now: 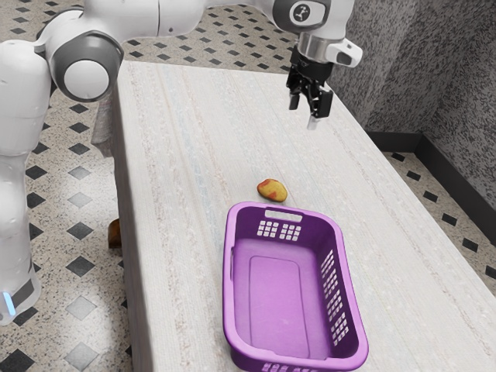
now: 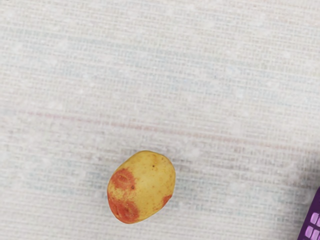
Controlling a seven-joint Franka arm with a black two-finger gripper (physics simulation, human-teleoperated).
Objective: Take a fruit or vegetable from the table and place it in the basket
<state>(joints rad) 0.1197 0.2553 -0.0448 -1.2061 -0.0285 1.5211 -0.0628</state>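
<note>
High over the table, my gripper point(image 1: 304, 113) stands open, its two fingertips apart with nothing between them. A yellow potato with red patches point(image 1: 272, 191) lies on the table, lower than the hand and close to one short end of the purple basket point(image 1: 230, 291). The wrist view has the same potato point(image 2: 141, 187) lying by itself on the cloth, with a corner of the basket point(image 2: 314, 220) near it. Inside the basket, the floor is bare.
A pale striped cloth covers the table point(image 1: 186, 155). Past the table's edge on the exterior view's right rises a grey wall point(image 1: 434, 70). A brown object point(image 1: 115, 233) is beside the table's edge on the exterior view's left.
</note>
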